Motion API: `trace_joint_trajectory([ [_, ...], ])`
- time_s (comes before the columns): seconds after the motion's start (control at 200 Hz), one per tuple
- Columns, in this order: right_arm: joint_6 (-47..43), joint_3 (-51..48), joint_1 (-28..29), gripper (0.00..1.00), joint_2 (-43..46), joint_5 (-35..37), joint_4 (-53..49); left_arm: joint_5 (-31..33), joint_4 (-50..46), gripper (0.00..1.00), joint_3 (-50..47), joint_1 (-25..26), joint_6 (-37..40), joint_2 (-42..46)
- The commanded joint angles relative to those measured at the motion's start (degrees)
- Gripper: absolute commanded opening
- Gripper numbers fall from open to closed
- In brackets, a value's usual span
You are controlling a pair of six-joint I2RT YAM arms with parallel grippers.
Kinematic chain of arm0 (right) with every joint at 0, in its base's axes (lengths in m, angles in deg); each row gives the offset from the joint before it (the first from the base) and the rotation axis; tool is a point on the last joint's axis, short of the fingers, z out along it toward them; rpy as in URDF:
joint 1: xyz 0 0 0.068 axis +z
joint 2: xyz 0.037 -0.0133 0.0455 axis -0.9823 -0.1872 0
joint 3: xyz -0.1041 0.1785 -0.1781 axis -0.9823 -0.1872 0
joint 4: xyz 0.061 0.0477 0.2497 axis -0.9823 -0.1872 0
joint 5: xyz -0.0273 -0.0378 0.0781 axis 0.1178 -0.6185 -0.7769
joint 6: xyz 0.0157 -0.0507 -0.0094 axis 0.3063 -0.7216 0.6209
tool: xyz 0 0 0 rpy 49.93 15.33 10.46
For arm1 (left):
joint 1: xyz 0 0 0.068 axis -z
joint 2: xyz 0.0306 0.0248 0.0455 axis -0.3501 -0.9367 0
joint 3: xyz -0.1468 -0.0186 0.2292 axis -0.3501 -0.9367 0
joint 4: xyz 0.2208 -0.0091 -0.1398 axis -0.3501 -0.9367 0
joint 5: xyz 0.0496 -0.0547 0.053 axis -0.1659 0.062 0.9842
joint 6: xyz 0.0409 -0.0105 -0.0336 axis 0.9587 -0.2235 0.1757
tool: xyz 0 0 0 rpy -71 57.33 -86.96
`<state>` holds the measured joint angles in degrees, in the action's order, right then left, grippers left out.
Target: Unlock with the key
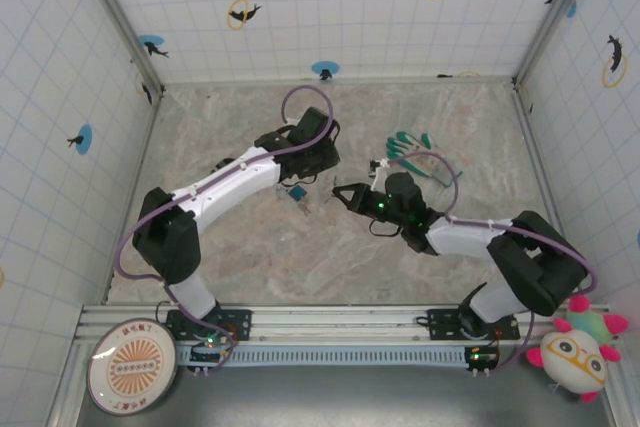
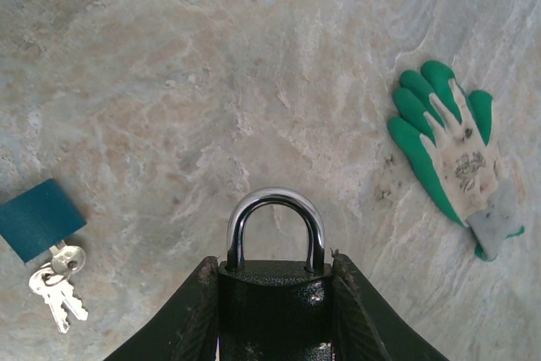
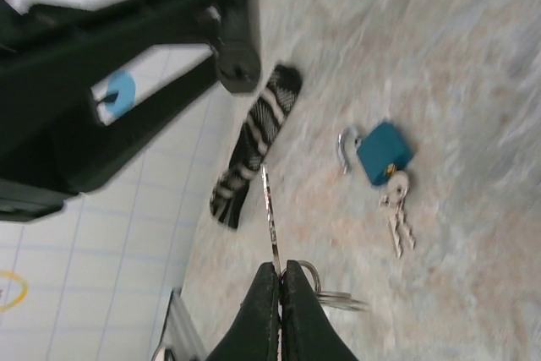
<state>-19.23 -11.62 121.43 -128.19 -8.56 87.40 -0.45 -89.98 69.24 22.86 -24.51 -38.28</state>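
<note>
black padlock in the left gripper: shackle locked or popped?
Locked. The left wrist view shows both legs of the silver shackle seated in the body of the black padlock, clamped in the left gripper.

A green-and-white work glove (image 2: 448, 154) lies flat on the marbled table (image 2: 169, 82). A blue padlock (image 2: 38, 219), shackle open, lies well apart from the glove, with two ringed silver keys (image 2: 57, 289) touching it. A plush toy (image 1: 580, 352) and a round disc (image 1: 133, 379) sit beyond the table's near edge.

No legible text or labels
</note>
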Motion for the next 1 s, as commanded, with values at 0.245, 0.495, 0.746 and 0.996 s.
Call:
trace_joint_trajectory([
  [0.245,5.6,4.7,-0.6,0.00,-7.3,-12.7,2.2,-1.4,-7.5,0.00,3.1,0.0,9.1,-2.1],
  [0.495,10.7,4.7,-1.7,0.00,-8.8,-14.7,7.1,-0.1,-8.1,0.00,1.5,0.0,10.7,-0.5],
  [0.746,14.5,5.1,-2.2,0.00,-9.6,-15.6,11.1,0.6,-7.8,0.00,0.4,0.0,10.8,0.3],
  [0.996,15.7,5.6,-3.2,0.00,-10.0,-16.4,11.4,0.7,-7.6,0.00,-0.8,0.0,11.1,1.3],
])
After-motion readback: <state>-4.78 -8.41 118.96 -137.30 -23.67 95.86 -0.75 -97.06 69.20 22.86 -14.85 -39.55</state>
